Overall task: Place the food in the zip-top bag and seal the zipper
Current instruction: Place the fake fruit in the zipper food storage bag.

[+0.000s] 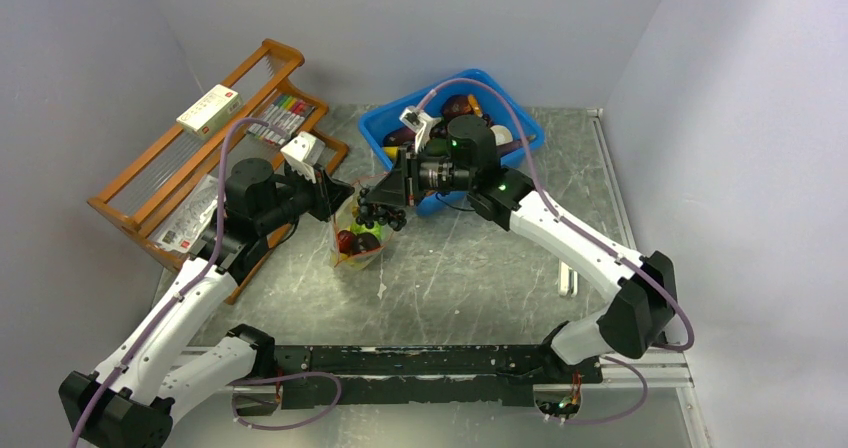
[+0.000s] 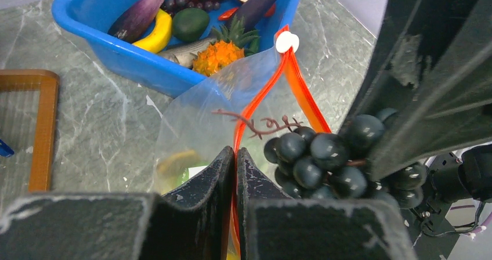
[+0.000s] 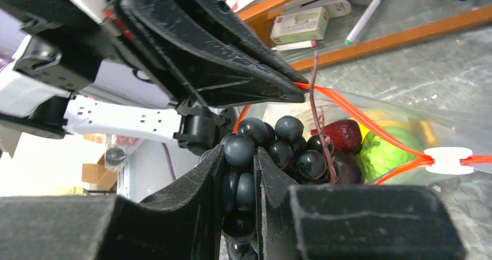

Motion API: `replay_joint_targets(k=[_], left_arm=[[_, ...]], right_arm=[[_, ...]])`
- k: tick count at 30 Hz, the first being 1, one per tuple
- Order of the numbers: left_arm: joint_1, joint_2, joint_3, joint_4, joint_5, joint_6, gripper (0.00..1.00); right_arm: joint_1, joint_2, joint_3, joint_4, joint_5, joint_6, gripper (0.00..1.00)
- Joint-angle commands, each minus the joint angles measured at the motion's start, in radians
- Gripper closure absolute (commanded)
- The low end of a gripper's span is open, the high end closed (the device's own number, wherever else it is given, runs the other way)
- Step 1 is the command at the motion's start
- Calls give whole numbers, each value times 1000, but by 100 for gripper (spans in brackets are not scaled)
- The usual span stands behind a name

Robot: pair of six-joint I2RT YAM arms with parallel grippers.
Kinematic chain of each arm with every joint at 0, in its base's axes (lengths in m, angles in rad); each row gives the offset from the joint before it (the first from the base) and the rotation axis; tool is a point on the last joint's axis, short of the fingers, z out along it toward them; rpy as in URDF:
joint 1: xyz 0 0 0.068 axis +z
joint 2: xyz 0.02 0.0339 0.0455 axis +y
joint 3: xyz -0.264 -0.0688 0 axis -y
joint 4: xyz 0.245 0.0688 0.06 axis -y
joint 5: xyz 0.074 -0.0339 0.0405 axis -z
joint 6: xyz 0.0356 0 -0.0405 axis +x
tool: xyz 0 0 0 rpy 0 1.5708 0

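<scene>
The clear zip-top bag [image 1: 357, 251] hangs open mid-table, holding a bumpy green ball [image 3: 386, 154], a dark red piece [image 3: 346, 134] and something yellow. My left gripper [image 2: 235, 155] is shut on the bag's red-orange zipper [image 2: 299, 86] and holds that edge up; it also shows in the top view [image 1: 338, 200]. The white slider [image 2: 286, 41] sits at the strip's far end. My right gripper [image 3: 239, 155] is shut on the dark grape cluster [image 3: 284, 141] and holds it at the bag's open mouth, close to the left fingers [image 3: 243, 77].
A blue bin [image 1: 392, 130] with several more toy foods stands behind the bag; in the left wrist view [image 2: 87, 22] a banana, eggplant and grapes lie in it. A wooden rack [image 1: 150, 173] with pens and boxes stands at the left.
</scene>
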Motion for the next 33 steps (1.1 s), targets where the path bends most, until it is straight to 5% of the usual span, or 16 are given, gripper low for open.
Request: replay_joint_targets(k=[1,6,14,33], left_arm=[[10,-7,0,21,-3,7,93],[10,-10,-1,21,-3,6,93],[10,-2,2,18,5,6,93],[10,-12,0,21,3,7,93]], right_arm=[[19,12,47,-32,118,44,78],[44,46,93,-108,253,42,79],[69,53,22,12,367,175,79],[113,77,-16,92,421,238,67]])
